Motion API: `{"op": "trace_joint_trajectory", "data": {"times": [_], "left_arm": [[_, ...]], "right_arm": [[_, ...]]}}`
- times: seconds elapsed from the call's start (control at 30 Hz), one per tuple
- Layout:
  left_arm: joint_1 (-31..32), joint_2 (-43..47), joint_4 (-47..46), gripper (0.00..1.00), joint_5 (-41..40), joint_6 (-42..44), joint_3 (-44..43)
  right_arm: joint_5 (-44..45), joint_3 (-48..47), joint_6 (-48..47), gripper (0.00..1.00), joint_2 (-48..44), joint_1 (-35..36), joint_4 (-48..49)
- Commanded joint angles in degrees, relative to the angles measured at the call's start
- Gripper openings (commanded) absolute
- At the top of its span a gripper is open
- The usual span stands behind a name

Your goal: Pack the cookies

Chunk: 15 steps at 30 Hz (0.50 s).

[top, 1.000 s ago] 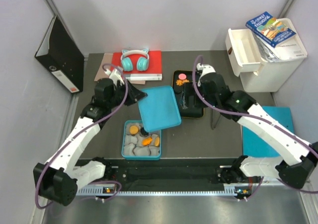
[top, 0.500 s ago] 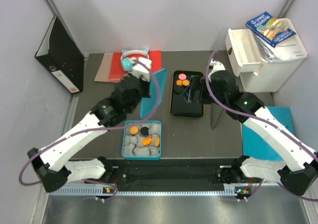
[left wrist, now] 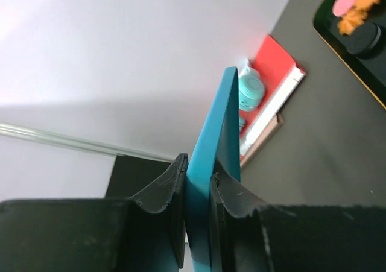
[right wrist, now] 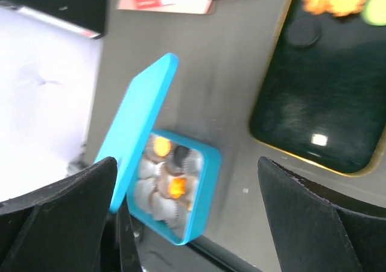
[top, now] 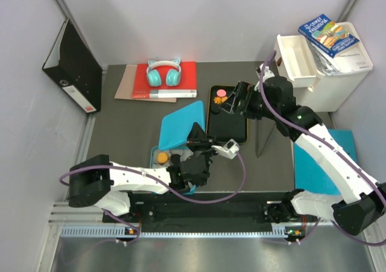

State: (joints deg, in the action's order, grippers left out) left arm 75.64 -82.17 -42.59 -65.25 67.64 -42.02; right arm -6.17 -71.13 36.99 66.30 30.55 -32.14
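Note:
The teal box (top: 154, 163) with white paper cups sits near the front edge, largely under my left arm. An orange cookie (top: 161, 157) shows in it. In the right wrist view the box (right wrist: 205, 190) holds two orange cookies (right wrist: 176, 187) and a black one (right wrist: 181, 157). My left gripper (top: 195, 134) is shut on the teal lid (top: 181, 124), held tilted on edge over the box; the left wrist view shows its fingers (left wrist: 232, 193) pinching the lid (left wrist: 217, 127). The black tray (top: 228, 124) carries pink (top: 221, 93), orange (top: 218, 101) and black cookies. My right gripper (top: 237, 97) hovers open over the tray's far end.
Teal headphones (top: 164, 74) lie on a red book (top: 187, 76) at the back. A black binder (top: 72, 67) leans at the left wall. A white drawer unit (top: 322, 73) with a book on top stands back right. A teal mat (top: 316, 166) lies on the right.
My left arm has swung from the back left down to the front, carrying the lid, which is now tipped on edge by the box. My right gripper has drifted slightly back and stayed wide open.

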Motion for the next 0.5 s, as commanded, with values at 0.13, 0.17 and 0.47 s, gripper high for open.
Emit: {"op": "trace_joint_trajectory", "data": {"times": [0.13,0.17,0.47], "left_arm": [[4.78,-0.53,-32.02,0.00,0.56,22.35,3.78],[5.57,-0.79,-33.07,0.00,1.00,23.23,3.87],[7.51,-3.70,-35.90,0.00,2.15,25.88,4.67]], "right_arm": [[-17.19,4.16,5.19,0.99,4.96,-2.59,12.97],[-18.94,4.16,5.37,0.99,5.59,-2.60,13.59],[-23.96,3.55,7.21,0.99,9.71,-2.60,21.85]]}}
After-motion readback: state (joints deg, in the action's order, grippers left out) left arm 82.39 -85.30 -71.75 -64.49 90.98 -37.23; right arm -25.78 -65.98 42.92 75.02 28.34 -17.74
